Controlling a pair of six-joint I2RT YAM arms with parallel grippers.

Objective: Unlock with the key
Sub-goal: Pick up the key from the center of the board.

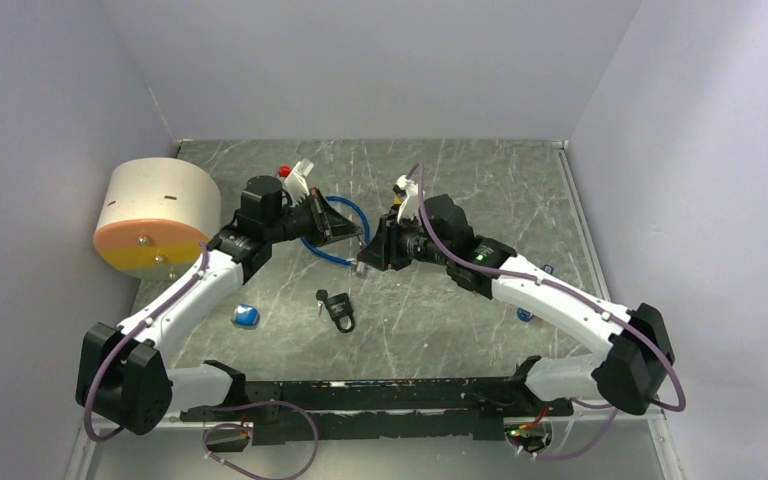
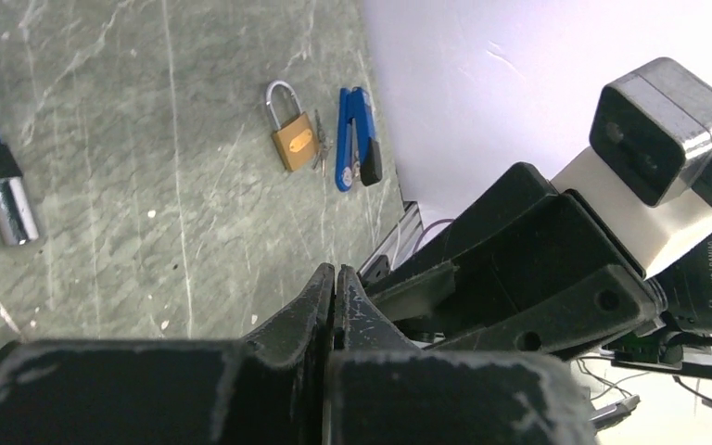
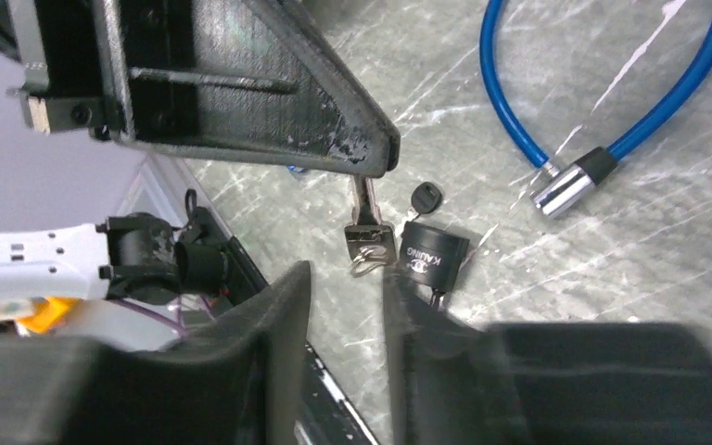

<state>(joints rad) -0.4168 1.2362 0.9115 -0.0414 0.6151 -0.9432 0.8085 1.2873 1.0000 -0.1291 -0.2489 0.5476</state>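
Note:
A small silver key (image 3: 368, 232) with a ring on its head hangs by its blade from the tip of my left gripper (image 3: 371, 158), which is shut on it. In the left wrist view the left gripper (image 2: 336, 274) has its jaws pressed together and the key is hidden. My right gripper (image 3: 343, 297) is open just below the key's head, touching nothing. The two grippers meet over the table's middle (image 1: 362, 255). A black padlock (image 3: 433, 255) lies on the table below them, with another key (image 3: 425, 197) beside it.
A blue cable lock (image 3: 603, 102) with a chrome end (image 3: 561, 192) lies behind the grippers. A brass padlock (image 2: 292, 139) with keys and a blue tool (image 2: 354, 137) lie near the right wall. A tan cylinder (image 1: 155, 215) stands far left, and a small blue object (image 1: 246, 316) lies near the left arm.

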